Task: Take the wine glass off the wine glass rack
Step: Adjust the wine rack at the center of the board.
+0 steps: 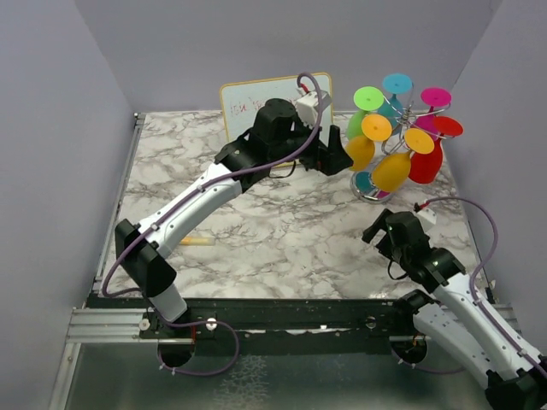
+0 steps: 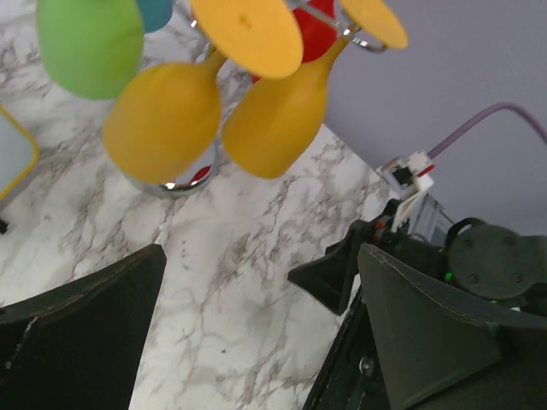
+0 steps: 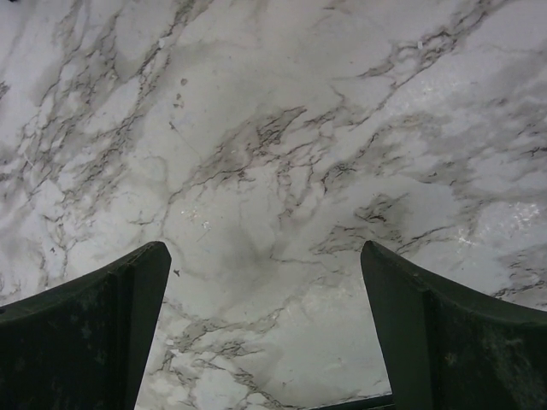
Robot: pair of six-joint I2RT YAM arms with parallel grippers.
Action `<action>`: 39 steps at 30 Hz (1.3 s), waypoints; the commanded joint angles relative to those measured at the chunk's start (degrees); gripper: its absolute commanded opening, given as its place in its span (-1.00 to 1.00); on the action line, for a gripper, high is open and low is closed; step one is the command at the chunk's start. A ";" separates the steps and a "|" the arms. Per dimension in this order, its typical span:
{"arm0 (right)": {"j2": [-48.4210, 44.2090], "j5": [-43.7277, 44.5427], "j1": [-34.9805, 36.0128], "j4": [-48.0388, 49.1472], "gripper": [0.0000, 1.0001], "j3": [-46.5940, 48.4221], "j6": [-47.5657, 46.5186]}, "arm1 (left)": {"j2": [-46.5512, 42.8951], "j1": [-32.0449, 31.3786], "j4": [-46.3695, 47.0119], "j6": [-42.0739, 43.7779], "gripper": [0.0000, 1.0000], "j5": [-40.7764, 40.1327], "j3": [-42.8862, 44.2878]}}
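The wine glass rack, a silver wire stand on a round shiny base, stands at the back right with several coloured glasses hanging upside down. Two orange glasses hang nearest; in the left wrist view they show at the top, with a green glass to their left. My left gripper is open and empty, just left of the nearer orange glass, not touching it. My right gripper is open and empty above the bare marble, in front of the rack.
A yellow-framed whiteboard leans at the back behind the left arm. A small orange stick lies on the marble near the left arm's base. Grey walls close in the table on three sides.
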 commanded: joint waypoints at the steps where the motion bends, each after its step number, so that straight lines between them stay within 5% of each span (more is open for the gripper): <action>1: 2.93 -11.44 -8.50 7.76 0.99 -3.50 -1.76 | 5.65 -2.25 1.74 -3.99 0.88 -2.33 7.79; 9: 7.97 -28.94 -25.93 19.48 0.81 -10.63 -6.04 | 8.76 -3.70 2.50 -6.30 0.85 -4.25 10.06; 20: 18.70 -36.33 -32.33 44.24 0.51 -14.00 -7.86 | 2.47 -3.64 3.65 -3.11 0.86 -8.47 1.03; 32: 45.31 -47.01 -36.69 78.61 0.31 -14.07 -2.78 | -0.98 -3.66 3.57 -2.41 0.88 -11.22 -3.04; 39: 58.33 -51.16 -36.73 89.17 0.19 -11.44 -0.65 | -2.44 -3.62 2.78 -1.68 0.88 -13.60 -4.29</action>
